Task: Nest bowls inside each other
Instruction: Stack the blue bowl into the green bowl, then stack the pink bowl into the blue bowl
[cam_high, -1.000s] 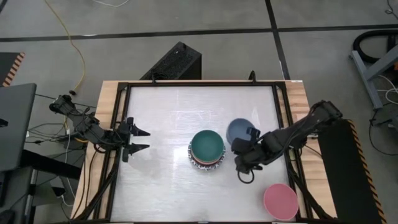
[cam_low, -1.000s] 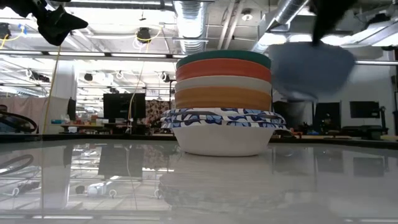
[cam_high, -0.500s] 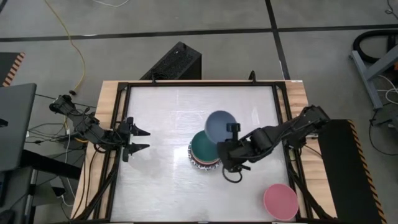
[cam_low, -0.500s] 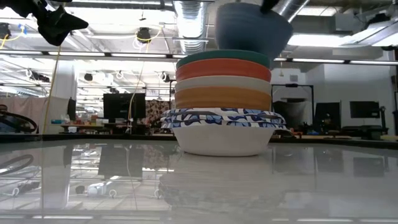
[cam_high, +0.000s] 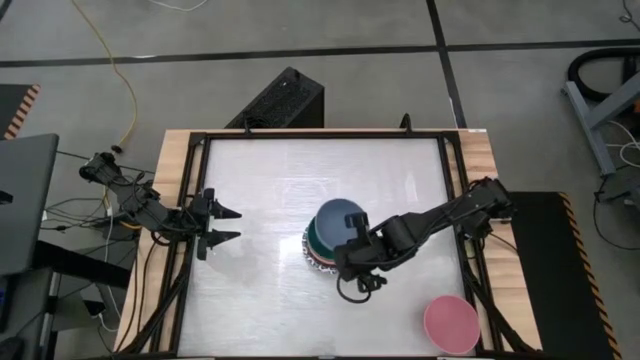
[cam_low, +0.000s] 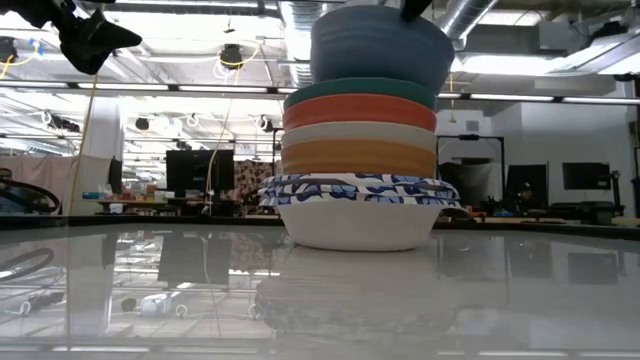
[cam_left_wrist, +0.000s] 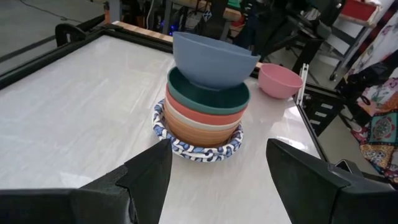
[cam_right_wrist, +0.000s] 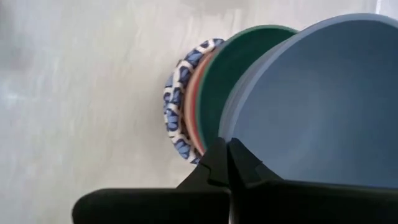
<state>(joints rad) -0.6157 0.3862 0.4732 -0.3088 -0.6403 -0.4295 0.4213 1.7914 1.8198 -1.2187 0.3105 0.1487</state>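
Note:
A stack of nested bowls (cam_high: 325, 252) stands mid-table on a blue-patterned white bowl (cam_low: 358, 205), with orange, cream and red bowls in it and a dark green bowl (cam_left_wrist: 208, 98) on top. My right gripper (cam_high: 354, 232) is shut on a slate-blue bowl (cam_high: 337, 219), held mouth up right over the stack. Its base (cam_left_wrist: 211, 81) dips into the green bowl's mouth; whether they touch I cannot tell. A pink bowl (cam_high: 451, 323) rests on its base near the table's near right corner. My left gripper (cam_high: 228, 225) waits open at the left edge. My right gripper pinches the slate-blue bowl's rim (cam_right_wrist: 235, 138) on the side toward the table's near right, one finger on the inner face and one outside. The fingers (cam_right_wrist: 214, 163) slant down from the right. The bowl sits a little tilted, mouth up, over the green bowl.
A black frame (cam_high: 196, 190) runs around the white tabletop. Bare tabletop (cam_high: 270, 190) lies left of and behind the stack. Cables (cam_high: 110, 200) hang at the left arm's base, off the table.
My right gripper has carried the slate-blue bowl toward the table's left, from beside the stack to right over it, rolling its wrist on the way. The bowl has come closer to level above the green bowl. The stack and the pink bowl have stayed put.

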